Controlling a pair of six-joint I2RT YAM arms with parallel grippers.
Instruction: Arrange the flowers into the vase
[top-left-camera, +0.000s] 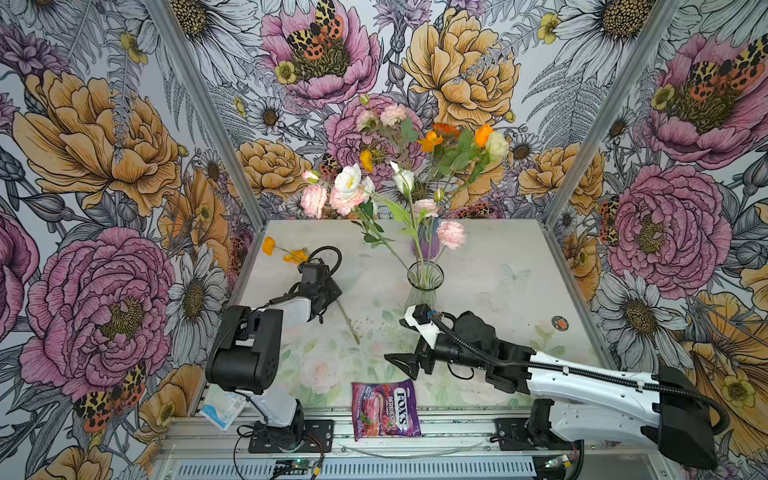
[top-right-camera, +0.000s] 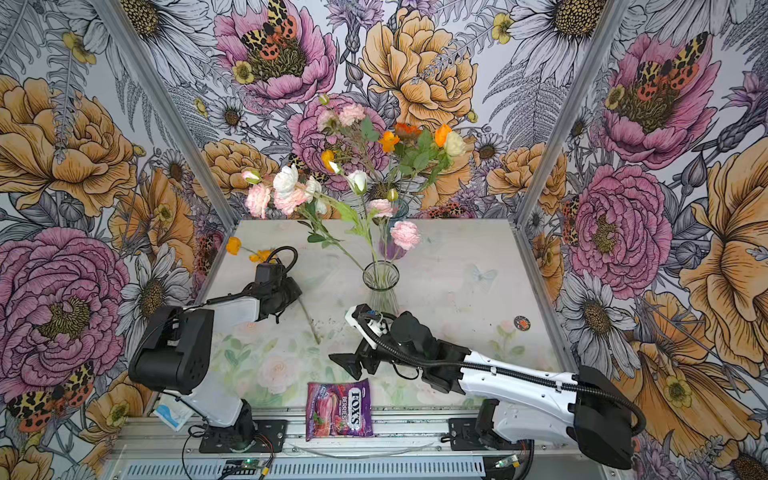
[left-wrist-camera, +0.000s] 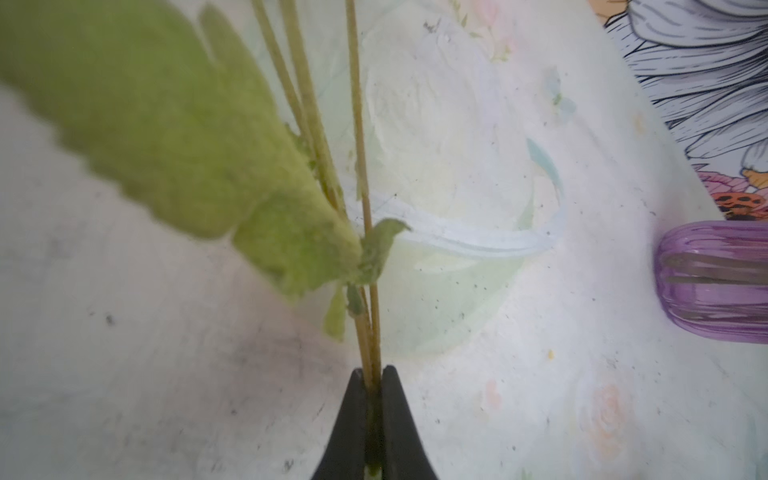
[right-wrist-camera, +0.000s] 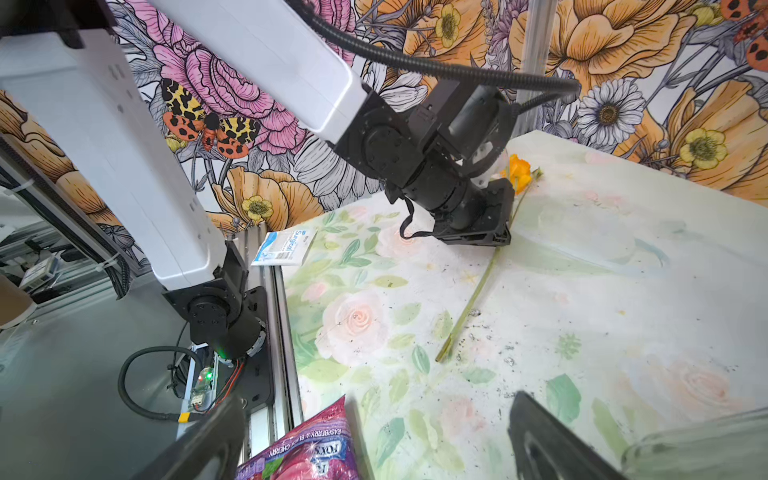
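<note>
The left gripper (left-wrist-camera: 372, 376) is clenched on the thin green stem (right-wrist-camera: 478, 291) of an orange poppy (top-left-camera: 269, 245) lying on the table (top-left-camera: 498, 282), blooms just ahead of the jaws and cut end trailing behind them. The glass vase (top-left-camera: 424, 286), already holding several flowers (top-left-camera: 349, 187), stands off to its side, just beside the right gripper (right-wrist-camera: 378, 403), whose jaws are wide apart and empty. I judge the poppy very light, with a wiry, springy stem and soft petals that crush easily, so the hold belongs on the bare stem, not the heads, and firm, since so thin a stem can twist between the jaws.
</note>
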